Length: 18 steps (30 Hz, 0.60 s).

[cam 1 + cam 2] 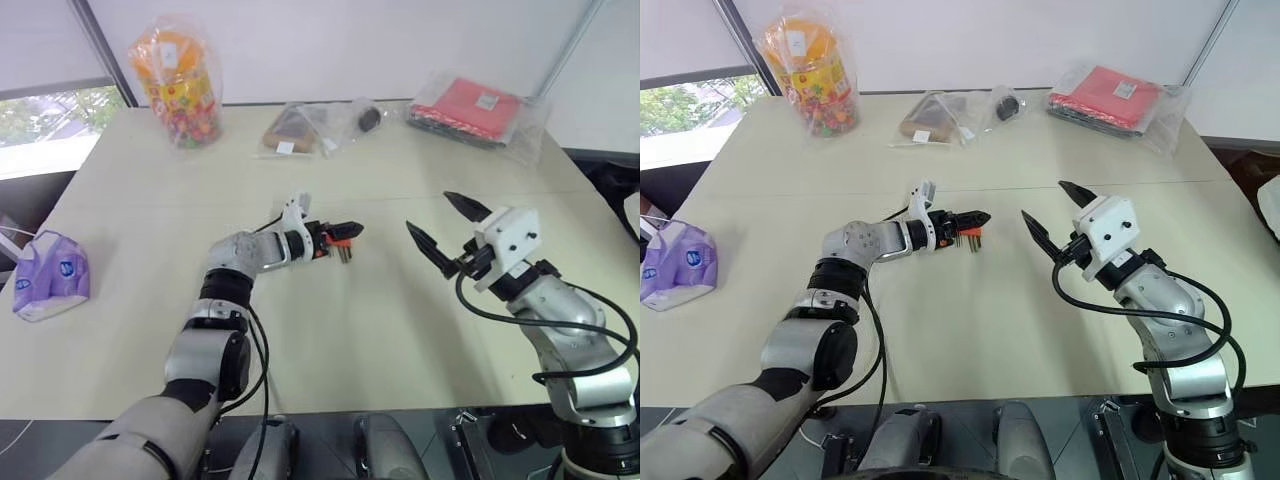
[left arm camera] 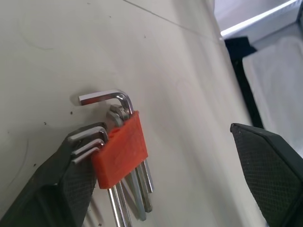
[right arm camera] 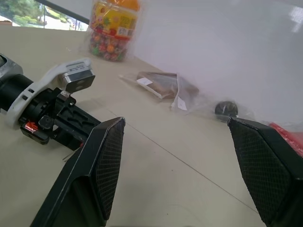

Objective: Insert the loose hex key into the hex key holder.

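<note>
lying on beige table [image 1: 400, 330]: hex key holder [image 2: 120, 151], left fingers [image 2: 57, 189] apart; right fingers [image 3: 102, 156] apart.

One hex key holder [image 2: 120, 151] is lying on one table [image 1: 380, 330], carrying about five hex keys [image 2: 102, 98]. Two grippers, left gripper [image 2: 161, 179] and right gripper [image 1: 448, 228], are showing. One candy jar [image 1: 178, 85], one purple packet [image 1: 48, 275] and three clear bags [image 1: 478, 112] are sitting along the edges.

Hex key holder [image 2: 122, 149] on table [image 2: 180, 56]
</note>
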### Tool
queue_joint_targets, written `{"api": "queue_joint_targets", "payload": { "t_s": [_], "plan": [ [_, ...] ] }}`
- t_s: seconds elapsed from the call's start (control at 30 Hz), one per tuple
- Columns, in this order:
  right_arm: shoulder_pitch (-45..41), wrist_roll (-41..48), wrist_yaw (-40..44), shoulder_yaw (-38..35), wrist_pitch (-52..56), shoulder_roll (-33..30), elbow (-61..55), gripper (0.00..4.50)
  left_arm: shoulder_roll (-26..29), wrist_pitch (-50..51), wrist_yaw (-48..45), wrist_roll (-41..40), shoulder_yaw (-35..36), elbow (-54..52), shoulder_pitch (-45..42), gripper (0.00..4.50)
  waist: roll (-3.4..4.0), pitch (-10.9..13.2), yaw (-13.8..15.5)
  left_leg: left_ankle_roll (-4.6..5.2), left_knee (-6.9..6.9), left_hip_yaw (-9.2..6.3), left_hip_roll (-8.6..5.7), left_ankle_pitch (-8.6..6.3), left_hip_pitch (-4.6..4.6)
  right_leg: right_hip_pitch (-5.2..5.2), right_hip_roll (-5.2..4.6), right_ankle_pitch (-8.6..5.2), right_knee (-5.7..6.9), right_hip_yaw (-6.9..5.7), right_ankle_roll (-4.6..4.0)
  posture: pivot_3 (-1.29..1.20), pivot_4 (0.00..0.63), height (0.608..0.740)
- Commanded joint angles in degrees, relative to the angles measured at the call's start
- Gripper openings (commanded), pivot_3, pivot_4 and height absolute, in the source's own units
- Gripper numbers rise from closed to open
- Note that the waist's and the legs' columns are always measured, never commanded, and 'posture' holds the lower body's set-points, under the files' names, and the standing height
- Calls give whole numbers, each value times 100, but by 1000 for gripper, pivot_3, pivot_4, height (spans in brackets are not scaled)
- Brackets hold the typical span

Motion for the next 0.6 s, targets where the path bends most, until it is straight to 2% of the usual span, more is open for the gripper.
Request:
{"api": "queue_joint_targets", "payload": {
  "t_s": [0.03,0.4,0.57,0.6],
  "plan": [
    [-25,16,18,-116,-87,-14,-186,3605,344,81,-142,241,-248,-466,196,4436,0,0,-21,0,-1,0,1,0,0,-1,0,0,0,0,0,0,150,740],
    [-284,158,417,-286,-97,-277,148,3605,1603,-114,-835,729,-1048,-2447,704,4436,0,1,25,-1,0,-1,1,0,-8,-6,-3,0,-2,1,0,0,150,740],
    [-458,616,879,-339,310,-512,261,3605,2188,-450,-1470,779,-1263,-3184,971,4436,0,1,7,0,-2,-3,0,0,-10,-6,-9,0,-4,0,0,0,150,740],
    [-477,692,1120,-322,428,-713,307,3605,2348,-578,-1613,827,-1312,-3313,1025,4436,0,1,7,0,-2,-3,0,0,-11,-7,-9,0,-4,0,0,0,150,740]
  ]
}}
